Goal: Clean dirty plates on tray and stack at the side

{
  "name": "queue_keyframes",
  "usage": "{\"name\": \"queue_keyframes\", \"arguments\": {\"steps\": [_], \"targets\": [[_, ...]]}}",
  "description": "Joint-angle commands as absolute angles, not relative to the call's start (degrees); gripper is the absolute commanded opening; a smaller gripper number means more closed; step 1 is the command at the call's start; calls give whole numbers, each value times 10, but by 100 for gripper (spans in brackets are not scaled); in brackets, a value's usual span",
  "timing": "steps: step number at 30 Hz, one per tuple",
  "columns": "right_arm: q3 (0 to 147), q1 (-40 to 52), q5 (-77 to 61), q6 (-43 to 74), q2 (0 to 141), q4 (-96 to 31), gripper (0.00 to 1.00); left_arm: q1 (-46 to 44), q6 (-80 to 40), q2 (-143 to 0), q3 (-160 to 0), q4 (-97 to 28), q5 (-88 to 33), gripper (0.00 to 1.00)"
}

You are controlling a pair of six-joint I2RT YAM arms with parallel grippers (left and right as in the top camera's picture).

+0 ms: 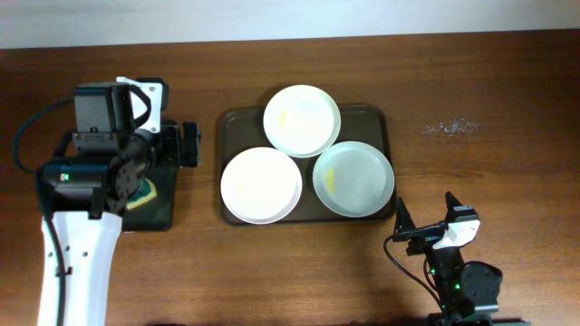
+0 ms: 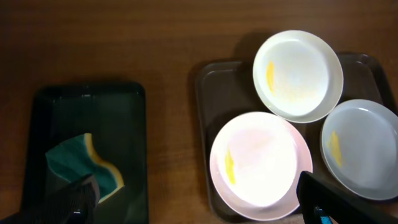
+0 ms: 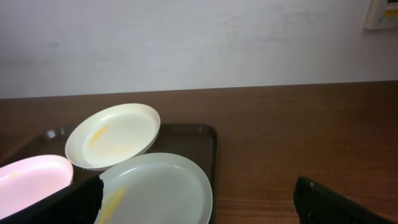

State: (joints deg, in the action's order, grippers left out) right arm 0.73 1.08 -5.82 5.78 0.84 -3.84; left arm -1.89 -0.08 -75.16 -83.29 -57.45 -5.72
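Note:
Three plates lie on the brownish-grey tray [image 1: 373, 122]: a far one [image 1: 302, 119], a front-left one [image 1: 261, 185] and a right one [image 1: 353, 178]. Each has a yellow smear, seen in the left wrist view [image 2: 298, 74] [image 2: 261, 158] [image 2: 364, 149]. My left gripper [image 1: 188, 145] is open and empty, high over the table left of the tray [image 2: 224, 93]. My right gripper [image 1: 426, 217] is open and empty, just off the tray's front-right corner, and looks at the right plate [image 3: 155, 186].
A smaller black tray [image 1: 168, 213] lies left of the big tray, under my left arm. It holds a green and yellow sponge [image 2: 84, 165]. Bare wooden table runs to the right of the big tray. A wall stands behind the table.

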Motion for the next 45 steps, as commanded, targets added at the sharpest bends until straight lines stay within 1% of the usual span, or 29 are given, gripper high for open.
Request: {"name": "queue_keyframes", "arguments": {"steps": [1, 2, 3, 4, 5, 7, 9, 11, 16, 17, 18, 19, 21, 23, 25, 29, 30, 31, 32, 34, 37, 38, 39, 40, 41, 42, 43, 44, 45], "targets": [[3, 7, -55, 58, 4, -41, 98, -17, -8, -766, -847, -550, -44, 99], [3, 7, -55, 58, 4, -41, 98, -17, -9, -777, -847, -540, 0, 99], [3, 7, -55, 58, 4, -41, 98, -15, -73, -795, -847, -540, 83, 100], [3, 7, -55, 58, 4, -41, 98, 1, -197, -821, -847, -556, 190, 99], [3, 7, -55, 58, 4, -41, 98, 19, -256, -842, -847, -558, 231, 99], [3, 7, -55, 58, 4, -41, 98, 67, -300, -894, -847, -529, 232, 99], [3, 7, -55, 58, 4, -41, 98, 97, -300, -948, -847, -527, 231, 99], [3, 7, -55, 58, 4, -41, 98, 117, -300, -1030, -846, -537, 201, 99], [3, 7, -55, 58, 4, -41, 98, 138, -300, -1151, -846, -503, 201, 100], [3, 7, -55, 58, 4, -41, 98, 142, -299, -1174, -846, -495, 181, 99], [3, 7, -55, 58, 4, -41, 99, 142, -280, -1199, -846, -479, 140, 95], [3, 7, -55, 58, 4, -41, 98, 142, -244, -1214, -846, -462, 111, 95], [3, 7, -55, 58, 4, -41, 98, 142, -243, -1229, -846, -454, 111, 95], [3, 7, -55, 58, 4, -41, 98, 145, -243, -1229, -845, -448, 111, 86], [3, 7, -55, 58, 4, -41, 98, 152, -243, -1229, -845, -450, 111, 46], [3, 7, -55, 58, 4, -41, 99, 157, -243, -1229, -845, -460, 112, 17], [3, 7, -55, 58, 4, -41, 98, 157, -243, -1229, -845, -461, 111, 14], [3, 7, -55, 58, 4, -41, 98, 157, -243, -1229, -845, -466, 111, 62], [3, 7, -55, 58, 4, -41, 98, 157, -243, -1229, -845, -480, 110, 99], [3, 7, -55, 58, 4, -41, 98, 157, -243, -1228, -846, -515, 58, 99], [3, 7, -55, 58, 4, -41, 98, 157, -243, -1228, -846, -594, 47, 100], [3, 7, -55, 58, 4, -41, 98, 157, -243, -1228, -846, -614, 47, 94], [3, 7, -55, 58, 4, -41, 98, 157, -243, -1228, -846, -620, 47, 75], [3, 7, -55, 58, 4, -41, 98, 157, -243, -1228, -846, -623, 47, 61], [3, 7, -55, 58, 4, -41, 98, 157, -243, -1228, -846, -623, 47, 32], [3, 7, -55, 58, 4, -41, 98, 157, -243, -1228, -846, -622, 47, 11], [3, 7, -55, 58, 4, -41, 98, 157, -243, -1228, -846, -619, 48, 0], [3, 7, -55, 58, 4, -41, 98, 157, -243, -1228, -846, -615, 48, 0], [3, 7, -55, 58, 4, -41, 98, 157, -243, -1228, -846, -611, 49, 20]]}}
